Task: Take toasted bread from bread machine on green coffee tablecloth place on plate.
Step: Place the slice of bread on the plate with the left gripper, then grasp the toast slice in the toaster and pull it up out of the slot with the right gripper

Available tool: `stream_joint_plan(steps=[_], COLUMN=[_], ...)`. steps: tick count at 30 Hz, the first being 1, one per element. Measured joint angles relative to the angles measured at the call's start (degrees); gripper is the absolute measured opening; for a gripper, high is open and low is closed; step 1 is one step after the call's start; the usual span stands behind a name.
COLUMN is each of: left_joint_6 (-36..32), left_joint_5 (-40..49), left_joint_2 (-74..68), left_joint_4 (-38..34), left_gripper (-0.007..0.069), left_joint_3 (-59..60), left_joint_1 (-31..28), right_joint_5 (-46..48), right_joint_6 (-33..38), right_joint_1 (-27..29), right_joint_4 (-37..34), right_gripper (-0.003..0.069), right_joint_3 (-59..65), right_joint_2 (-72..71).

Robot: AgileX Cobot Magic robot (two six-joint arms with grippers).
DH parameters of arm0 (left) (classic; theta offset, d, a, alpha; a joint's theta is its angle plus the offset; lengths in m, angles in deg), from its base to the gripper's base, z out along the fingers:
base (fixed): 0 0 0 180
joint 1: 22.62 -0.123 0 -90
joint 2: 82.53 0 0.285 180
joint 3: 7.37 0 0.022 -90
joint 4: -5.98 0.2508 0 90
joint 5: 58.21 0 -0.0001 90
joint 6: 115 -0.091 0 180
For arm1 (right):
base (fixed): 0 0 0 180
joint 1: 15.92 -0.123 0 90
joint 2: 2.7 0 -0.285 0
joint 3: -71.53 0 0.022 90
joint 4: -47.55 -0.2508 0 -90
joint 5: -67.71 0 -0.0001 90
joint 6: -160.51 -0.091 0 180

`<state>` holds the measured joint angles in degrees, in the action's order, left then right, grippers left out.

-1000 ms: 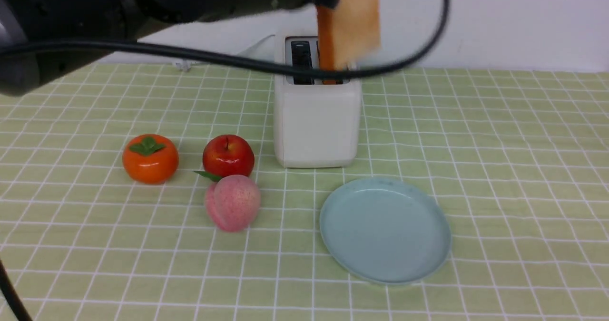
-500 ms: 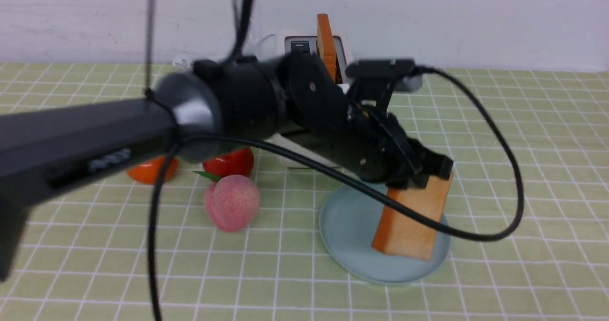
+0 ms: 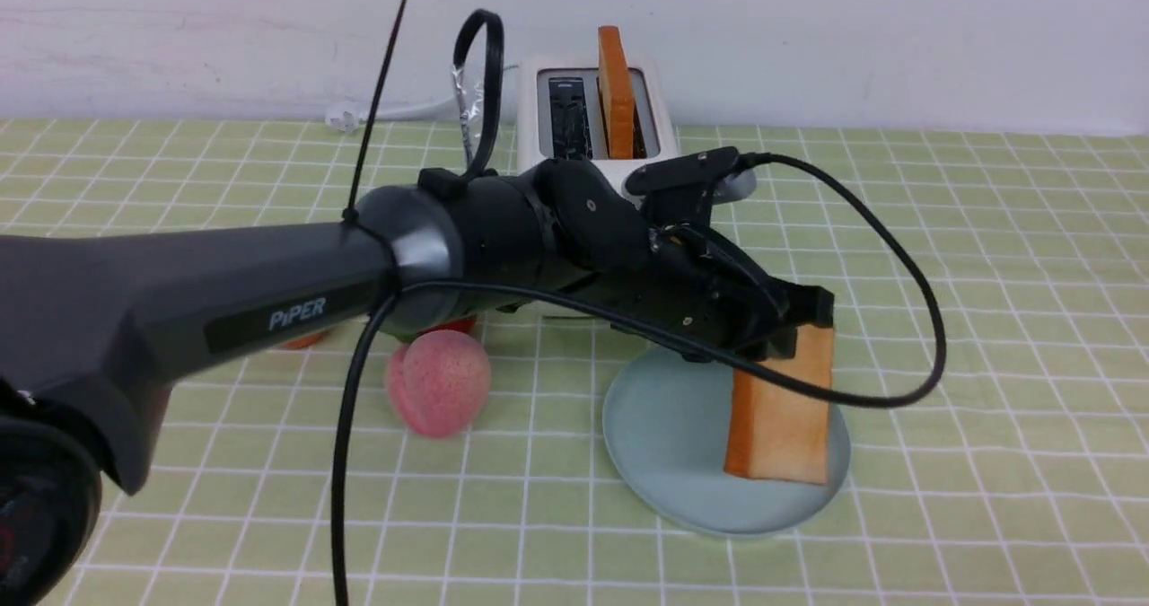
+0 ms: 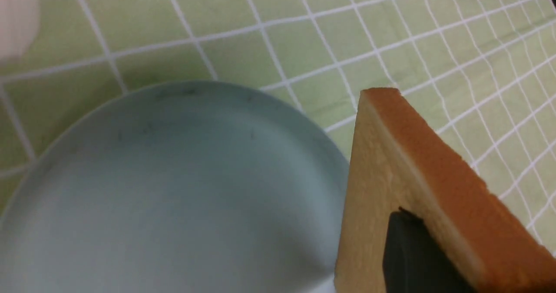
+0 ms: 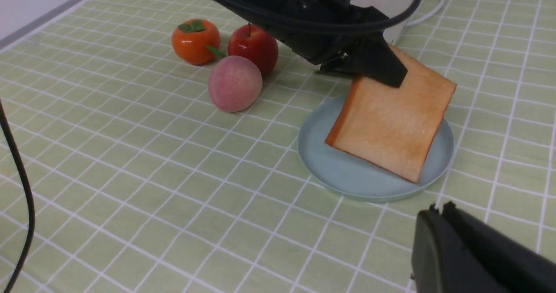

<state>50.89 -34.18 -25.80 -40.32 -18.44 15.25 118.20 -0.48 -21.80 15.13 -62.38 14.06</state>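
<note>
where left arm (image 3: 269, 292) crosses, bread machine (image 3: 530, 130) half-hidden

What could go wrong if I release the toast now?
The held toast hangs nearly on edge from the left gripper, over the right side of the plate; released, it could tip over the rim onto the cloth. The arm's cable loops across the toast and might drag it on retreat.
</note>
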Motion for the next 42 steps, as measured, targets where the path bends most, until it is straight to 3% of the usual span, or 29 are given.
stream_joint_plan(steps=[2,6,7,9,12,18,21,24,26,27,28,29,30,31,35,42], left_joint_6=[1.12,5.36,5.5,7.6,10.85,20.09,21.98,22.28,21.98,21.9,21.15,21.03,20.08,19.1,18.29,18.25], left_joint_5=[1.19,3.83,3.93,5.72,9.62,21.56,27.28,30.18,30.8,30.8,30.09,29.93,28.58,26.93,20.66,3.11], left_joint_2=[-0.22,-1.13,-1.16,-1.16,-0.25,5.26,9.3,13.95,19.22,19.73,23.8,25.05,28.94,33.79,45.4,74.92], left_joint_4=[0.27,2.84,2.98,5.53,9.83,22.11,26.86,29.15,30.02,30.14,30.7,30.69,30.96,31.19,31.31,32.66], left_gripper=[0.0142,0.0325,0.0335,0.0451,0.0549,0.0603,0.0553,0.044,0.0286,0.0269,0.0136,0.0119,0.0028,-0.0013,-0.0013,-0.0013], left_joint_3=[0.0,0.0,0.0,0.0,0.0,0.0,0.0,0.0,0.0,0.07,0.66,0.95,2.21,4.44,12.7,42.41], left_joint_1=[-0.18,-1.15,-1.16,-2.32,-4.29,-8.98,-9.78,-9.5,-8.73,-8.65,-7.75,-7.61,-6.62,-5.62,-3.12,-2.22], right_joint_5=[0.05,0.04,0.04,-0.01,-0.01,-0.06,-0.06,-0.06,-0.06,-0.11,-0.27,-0.26,-0.7,-1.51,-2.82,-6.06], right_joint_6=[0.0,0.0,0.0,0.0,0.0,0.0,0.0,0.0,0.12,0.12,0.5,0.56,1.0,1.2,3.17,13.79], right_joint_1=[0.0,0.0,0.0,0.0,0.0,0.0,0.0,0.0,0.0,0.0,0.0,0.0,0.0,0.0,0.0,-3.33], right_joint_4=[-0.06,-1.76,-1.88,-2.44,-2.73,-2.78,-2.78,-2.78,-2.78,-2.73,-2.6,-2.6,-2.6,-2.66,-4.37,-13.68], right_gripper=[0.0,0.0,0.0,0.0,0.0,0.0,0.0,0.0,0.0,0.0,0.0,0.0,0.0,0.0,0.0,0.0], right_joint_3=[0.0,0.0,0.0,0.0,0.0,0.0,0.0,0.0,-0.28,-0.4,-1.0,-1.12,-2.12,-3.54,-8.52,-24.77], right_joint_2=[0.0,0.0,0.0,-0.02,-0.02,0.18,2.29,7.2,11.95,12.48,17.03,17.65,22.12,26.28,37.8,60.45])
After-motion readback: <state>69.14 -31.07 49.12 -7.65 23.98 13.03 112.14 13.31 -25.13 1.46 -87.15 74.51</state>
